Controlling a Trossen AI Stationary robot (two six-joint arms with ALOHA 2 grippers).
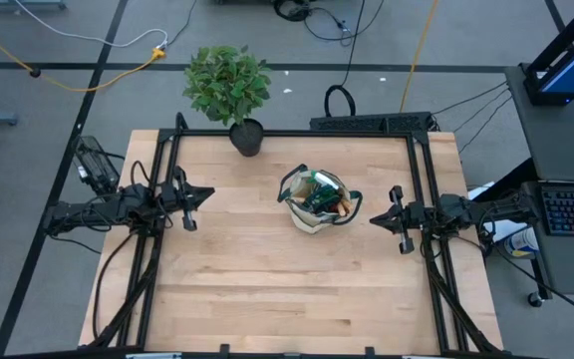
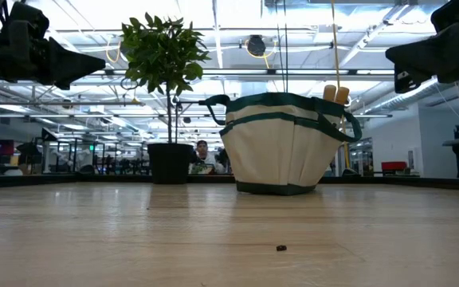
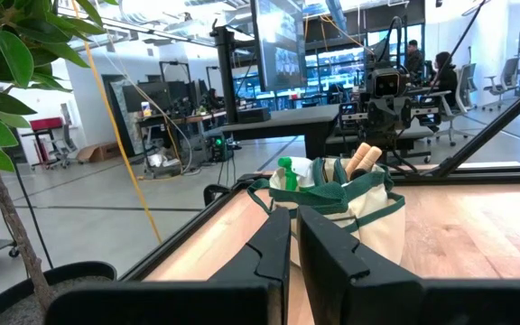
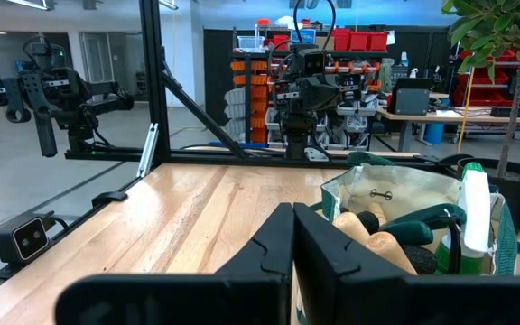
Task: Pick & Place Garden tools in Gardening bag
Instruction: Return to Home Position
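The beige gardening bag (image 1: 317, 202) with dark green trim stands upright on its base in the middle of the wooden table, also in the low view (image 2: 281, 143). Garden tools stick out of its top: wooden handles (image 2: 335, 94) (image 4: 377, 239), a green item (image 3: 289, 171) and a white-and-green bottle (image 4: 475, 212). My left gripper (image 1: 199, 196) hovers at the table's left side, pointing level toward the bag, fingers together with nothing between them (image 3: 293, 236). My right gripper (image 1: 375, 217) hovers at the right side, shut and bare (image 4: 293, 226), also facing the bag.
A leafy plant (image 1: 229, 85) in a black pot (image 1: 247, 137) stands at the table's far edge, left of the bag. Black frame rails (image 1: 422, 179) run along the left, right and far sides. Bare wood lies toward the near edge, with a small dark speck (image 2: 280, 248).
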